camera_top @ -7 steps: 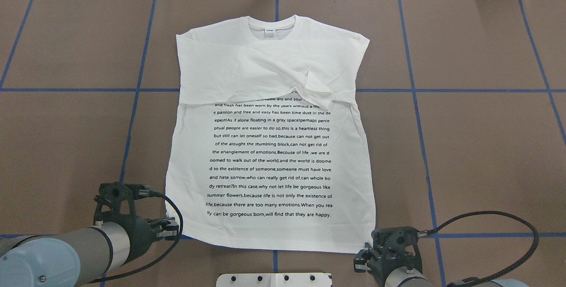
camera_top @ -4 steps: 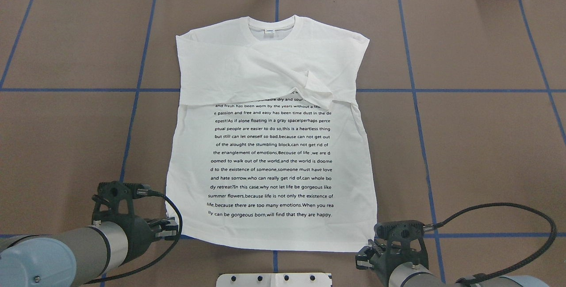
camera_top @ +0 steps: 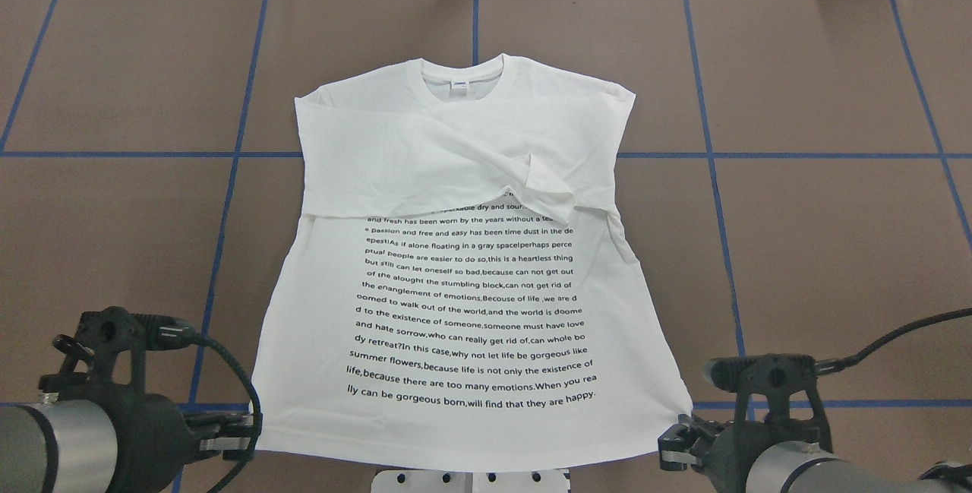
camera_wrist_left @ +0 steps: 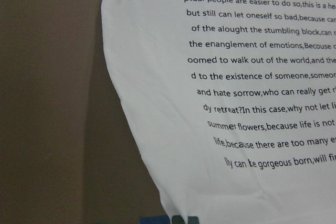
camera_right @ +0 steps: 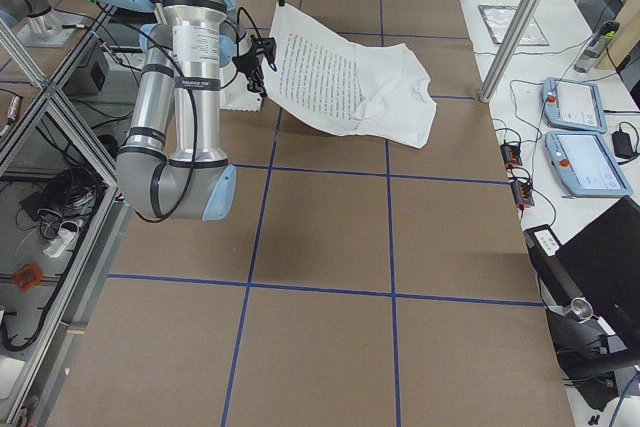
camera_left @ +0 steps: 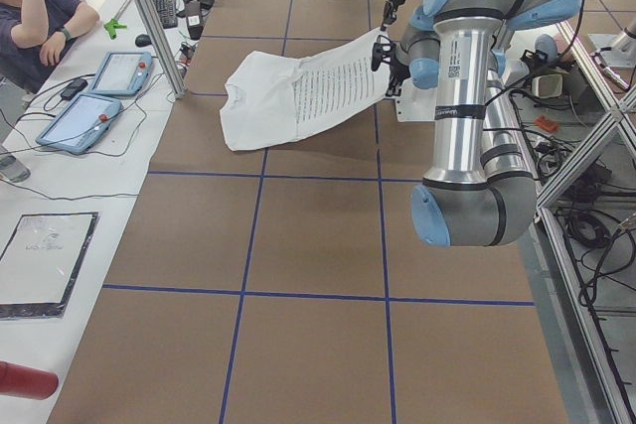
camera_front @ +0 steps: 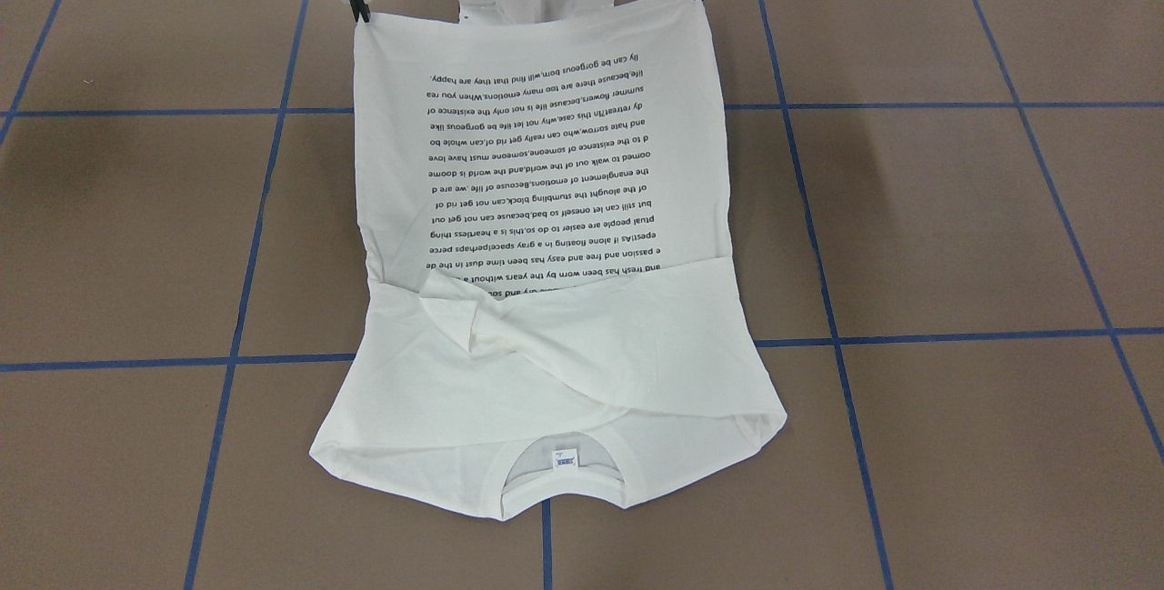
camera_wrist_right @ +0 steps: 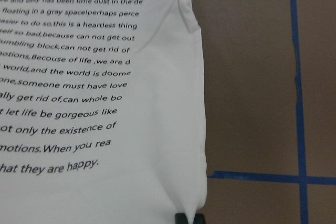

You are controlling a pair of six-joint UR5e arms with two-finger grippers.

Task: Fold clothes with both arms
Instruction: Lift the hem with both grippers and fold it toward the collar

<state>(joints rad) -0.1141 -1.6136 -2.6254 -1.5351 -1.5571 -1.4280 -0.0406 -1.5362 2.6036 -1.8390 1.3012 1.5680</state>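
White T-shirt: near hem corners pinched in the closed left claw and right claw, hem raised, collar end lying far on the worktop, long axis running straight away from both claws.

My matt black plastic fingers pinch soft, matt white cloth, the T-shirt, printed in flat black. Below them, the table cover looks like dull brown paper, with smooth blue tape.

White tee w/ black text, sleeves folded over chest, hem raised, corners in L gripper & R gripper.
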